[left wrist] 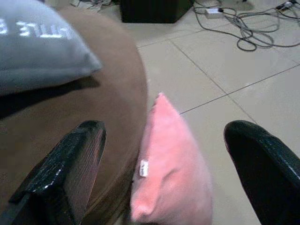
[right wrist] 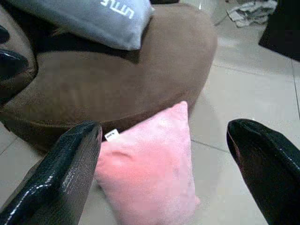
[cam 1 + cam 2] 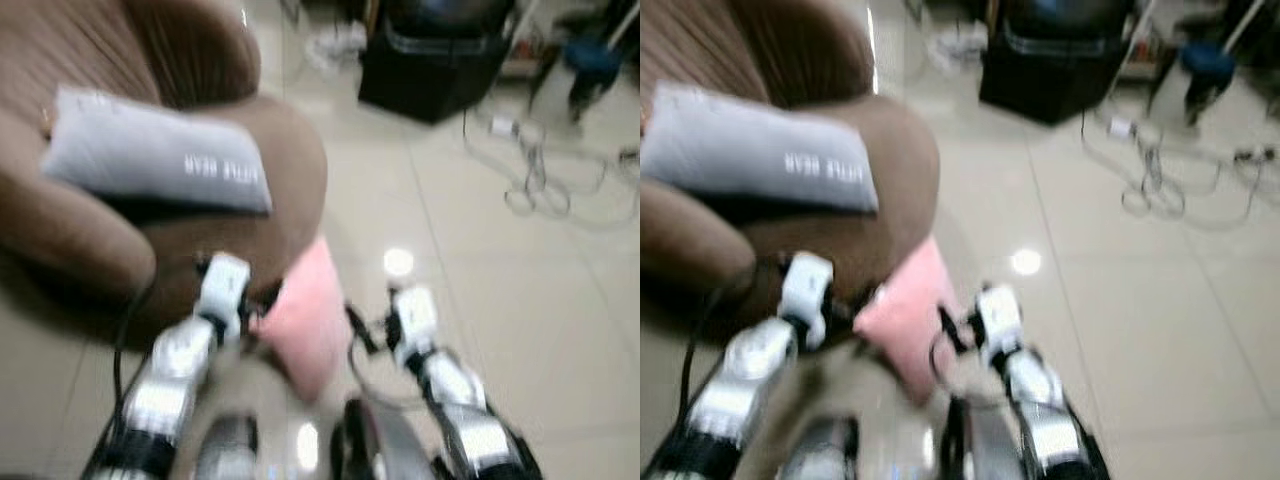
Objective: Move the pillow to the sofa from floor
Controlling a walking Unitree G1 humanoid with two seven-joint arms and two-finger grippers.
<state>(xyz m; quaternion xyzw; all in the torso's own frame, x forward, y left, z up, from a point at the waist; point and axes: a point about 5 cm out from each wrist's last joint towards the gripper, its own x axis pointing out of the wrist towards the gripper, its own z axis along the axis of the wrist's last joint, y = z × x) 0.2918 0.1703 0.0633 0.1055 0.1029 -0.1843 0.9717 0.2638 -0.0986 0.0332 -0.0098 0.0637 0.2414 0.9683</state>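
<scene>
A pink pillow (image 3: 305,325) stands on the tiled floor and leans against the front of the brown sofa (image 3: 285,170). On the sofa seat lies a grey pillow (image 3: 150,155) with white lettering. My left gripper (image 1: 166,136) is open, one finger (image 1: 70,164) in front of the sofa edge and the other over the floor, with the pink pillow (image 1: 171,173) between them. My right gripper (image 2: 164,131) is open too and straddles the pink pillow (image 2: 150,173) from the other side. Neither gripper visibly touches the pillow.
A black box (image 3: 435,60) stands on the floor at the back. Loose cables (image 3: 555,185) trail across the tiles to the right, near a blue stool (image 3: 592,55). A white cloth (image 3: 335,42) lies beside the box. Bare tiles (image 3: 520,300) spread to my right.
</scene>
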